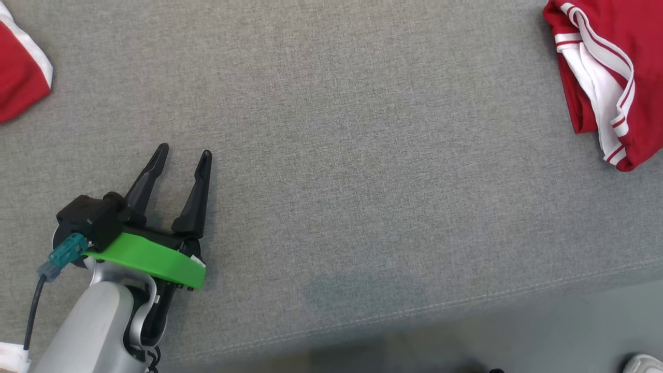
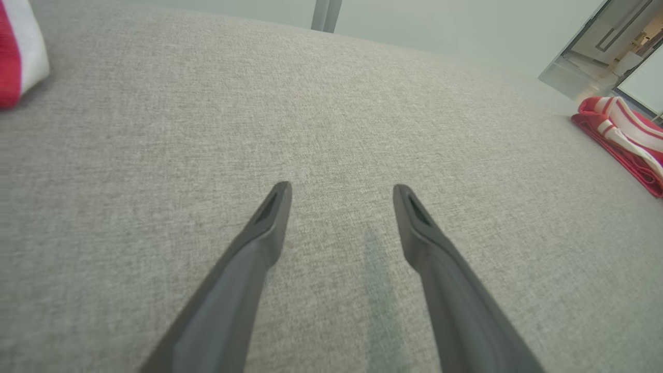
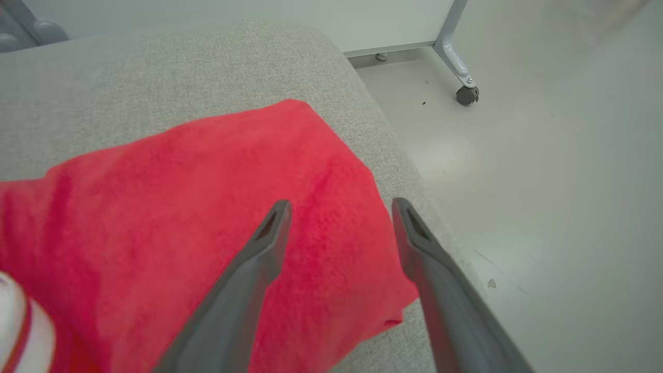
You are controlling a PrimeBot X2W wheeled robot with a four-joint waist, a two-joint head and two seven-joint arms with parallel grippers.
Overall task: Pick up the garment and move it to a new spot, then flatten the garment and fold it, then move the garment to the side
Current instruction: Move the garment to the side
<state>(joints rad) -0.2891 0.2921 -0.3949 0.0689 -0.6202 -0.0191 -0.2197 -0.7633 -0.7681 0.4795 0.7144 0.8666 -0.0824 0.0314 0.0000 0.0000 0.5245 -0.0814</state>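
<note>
1. Your right gripper (image 3: pixel 340 203) is standing with its jaws wide apart and gripping nothing. It is hovering just above the folded red garment (image 3: pixel 181 207), over the corner nearest the cushion edge.
2. Your left gripper (image 1: pixel 185 151) is likewise standing wide and empty, sitting well apart from the garment, far to its left.
3. The garment is lying at the far right of the grey cushion (image 1: pixel 336 155). Its long axis is running roughly away from the robot, and its white striped trim is facing the left gripper. The right arm is by far the nearer.
4. In my judgement the garment is already sitting folded at the side. The coming move is calling for you to lift the right gripper straight clear without snagging the cloth.
5. The cushion is lying flat left of the garment. A second red-and-white cloth (image 1: pixel 20 67) is lying well apart, at the opposite end.
6. Beyond the garment's outer edge, pale floor (image 3: pixel 544 181) is showing, with a frame leg on a caster (image 3: pixel 466 95).
</note>
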